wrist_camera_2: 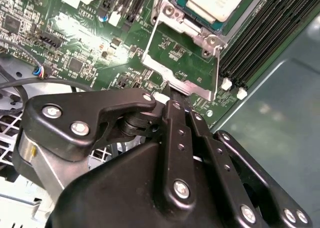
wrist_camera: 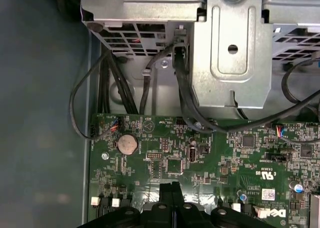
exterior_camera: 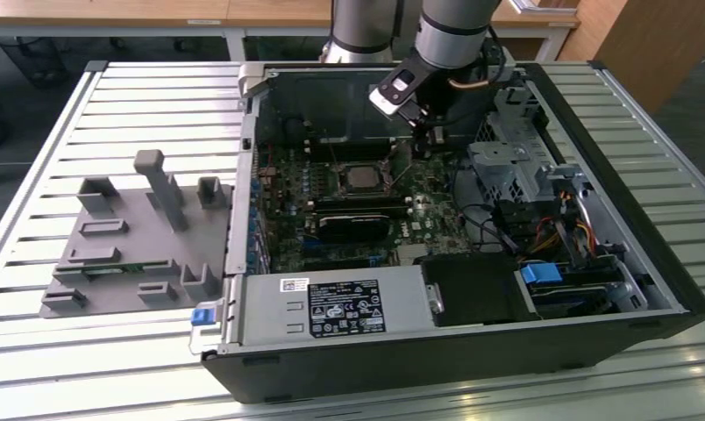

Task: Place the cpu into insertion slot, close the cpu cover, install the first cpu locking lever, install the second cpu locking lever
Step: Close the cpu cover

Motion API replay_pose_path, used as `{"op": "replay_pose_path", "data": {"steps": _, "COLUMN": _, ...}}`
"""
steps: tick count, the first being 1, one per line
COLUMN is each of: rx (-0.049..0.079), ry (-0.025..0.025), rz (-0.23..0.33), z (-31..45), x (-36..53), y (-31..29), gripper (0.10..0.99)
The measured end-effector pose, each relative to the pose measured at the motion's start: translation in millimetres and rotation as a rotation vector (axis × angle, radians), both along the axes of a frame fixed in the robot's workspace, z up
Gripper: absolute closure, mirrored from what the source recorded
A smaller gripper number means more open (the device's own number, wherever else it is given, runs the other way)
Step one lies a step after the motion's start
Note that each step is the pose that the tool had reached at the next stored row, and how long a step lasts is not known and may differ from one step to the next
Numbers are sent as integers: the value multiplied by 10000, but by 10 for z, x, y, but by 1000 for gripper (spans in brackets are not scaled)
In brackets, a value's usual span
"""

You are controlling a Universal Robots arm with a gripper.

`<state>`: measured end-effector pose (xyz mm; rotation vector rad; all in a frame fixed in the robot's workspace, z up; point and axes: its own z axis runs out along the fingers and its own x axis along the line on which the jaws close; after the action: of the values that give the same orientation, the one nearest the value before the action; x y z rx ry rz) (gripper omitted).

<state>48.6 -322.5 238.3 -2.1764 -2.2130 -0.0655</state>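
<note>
1. One step looks done: the chip [wrist_camera_2: 215,0] lies flat in the socket [wrist_camera_2: 186,26], metal face up, low enough for a plate to come down over it.
2. The cover [wrist_camera_2: 197,89] is not yet down. It stands tilted up from its hinge at the socket's side. Through its cut-out middle I see green board [wrist_camera: 210,153], not chip.
3. My pincer [wrist_camera_2: 172,92] is clenched, with its tips pressed together on the cover's free edge, the side farthest from the hinge. I judge that I am pinching that thin lip. That far edge gives the most swing for the least force and leaves my tips away from the chip.
4. In the exterior view my arm reaches down into the open computer case [exterior_camera: 633,289]. The case lies on its side on the slatted worktop [exterior_camera: 118,96], so the board faces up.
5. The long memory slots [wrist_camera_2: 260,37] run just beside the socket, and I hold clear of them.
6. A grey holder [exterior_camera: 131,237] sits on the worktop to the exterior view's left of the case, well apart from my work.
</note>
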Motion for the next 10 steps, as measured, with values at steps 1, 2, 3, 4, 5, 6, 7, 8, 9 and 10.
{"op": "replay_pose_path", "data": {"steps": 1, "rx": 1, "ry": -1, "rz": 0, "z": 0, "x": -11, "y": 0, "gripper": 980}}
{"op": "replay_pose_path", "data": {"steps": 2, "rx": 1, "ry": 0, "rz": 0, "z": 0, "x": -21, "y": 0, "gripper": 980}}
{"op": "replay_pose_path", "data": {"steps": 3, "rx": 0, "ry": 0, "rz": -1, "z": 0, "x": -31, "y": 0, "gripper": 980}}
{"op": "replay_pose_path", "data": {"steps": 4, "rx": 0, "ry": 0, "rz": 0, "z": 0, "x": -41, "y": 0, "gripper": 980}}
{"op": "replay_pose_path", "data": {"steps": 5, "rx": 1, "ry": 0, "rz": 0, "z": 0, "x": -51, "y": 0, "gripper": 980}}
{"op": "replay_pose_path", "data": {"steps": 6, "rx": 1, "ry": 0, "rz": 0, "z": 0, "x": -61, "y": 0, "gripper": 980}}
{"op": "replay_pose_path", "data": {"steps": 7, "rx": 1, "ry": 0, "rz": 1, "z": 0, "x": -71, "y": 0, "gripper": 980}}
{"op": "replay_pose_path", "data": {"steps": 8, "rx": 0, "ry": 0, "rz": 1, "z": 0, "x": -82, "y": 0, "gripper": 980}}
{"op": "replay_pose_path", "data": {"steps": 9, "rx": 0, "ry": 0, "rz": 0, "z": 0, "x": -91, "y": 0, "gripper": 980}}
{"op": "replay_pose_path", "data": {"steps": 10, "rx": 1, "ry": 0, "rz": 0, "z": 0, "x": -100, "y": 0, "gripper": 980}}
